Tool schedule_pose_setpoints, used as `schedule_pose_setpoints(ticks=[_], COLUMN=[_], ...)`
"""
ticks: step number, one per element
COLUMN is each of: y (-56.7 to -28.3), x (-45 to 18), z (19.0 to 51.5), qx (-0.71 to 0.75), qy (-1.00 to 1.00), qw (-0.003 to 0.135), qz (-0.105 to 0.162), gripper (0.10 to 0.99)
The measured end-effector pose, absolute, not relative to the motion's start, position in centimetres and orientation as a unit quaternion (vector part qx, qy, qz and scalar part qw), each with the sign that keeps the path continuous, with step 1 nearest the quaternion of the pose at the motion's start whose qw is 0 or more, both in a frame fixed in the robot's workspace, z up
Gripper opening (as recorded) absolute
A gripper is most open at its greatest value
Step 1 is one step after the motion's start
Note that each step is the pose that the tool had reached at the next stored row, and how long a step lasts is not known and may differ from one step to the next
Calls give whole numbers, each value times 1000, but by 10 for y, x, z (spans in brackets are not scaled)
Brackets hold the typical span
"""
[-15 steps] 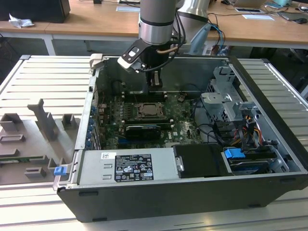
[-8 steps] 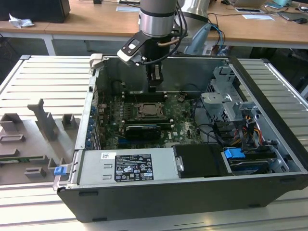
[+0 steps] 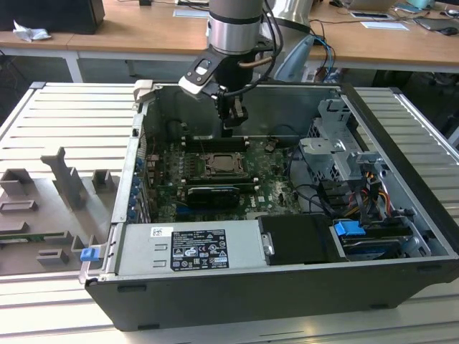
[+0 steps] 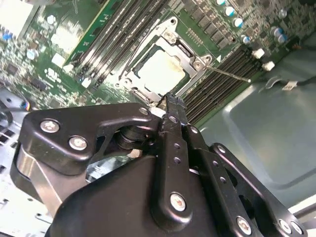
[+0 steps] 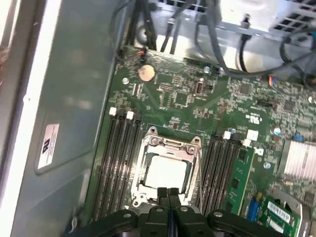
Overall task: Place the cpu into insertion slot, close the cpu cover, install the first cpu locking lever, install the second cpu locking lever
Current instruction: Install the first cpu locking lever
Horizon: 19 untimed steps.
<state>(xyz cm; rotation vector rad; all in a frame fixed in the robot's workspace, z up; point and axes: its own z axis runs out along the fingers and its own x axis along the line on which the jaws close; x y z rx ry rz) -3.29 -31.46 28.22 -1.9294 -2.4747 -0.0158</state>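
The cpu [image 5: 165, 172], a small flat square chip with a pale silver-beige face: seated in the insertion slot [image 3: 221, 164], the dark metal-rimmed square socket mid-board on the green circuit board [image 5: 182, 98]. The cpu cover [image 5: 146, 168], a thin silvery windowed frame plate, lies flat around the chip. I judge placing and closing done.

One thin steel rod lever [image 4: 229, 74] juts from the cover's corner out over the long black memory slots [image 5: 121, 148]. It looks unlatched.

My hand [image 5: 168, 195]: black fingers pressed together, pinching nothing, tips at the socket's edge. Whether they are touching, I cannot tell.

Risks, as I judge them:
- Closed tips could slide off so thin a rod and strike the memory slots.
- An unhooked lever could spring up and let the cover lift.
- Pressing off-line could scrape the chip face.

Count: one cpu, one cover, one lever made out, two banks of memory slots flanking the socket, one round silver coin cell [image 5: 145, 72]. The open grey computer case [image 3: 401, 179] sits mid-bench [image 3: 64, 115].
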Motion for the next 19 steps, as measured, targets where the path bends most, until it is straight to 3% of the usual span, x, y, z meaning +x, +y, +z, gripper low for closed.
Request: schedule_pose_setpoints(ticks=[19], y=[-315], x=[-33], z=[282], qx=[-480], qy=[-877], qw=[3], qz=[-5], gripper=[106])
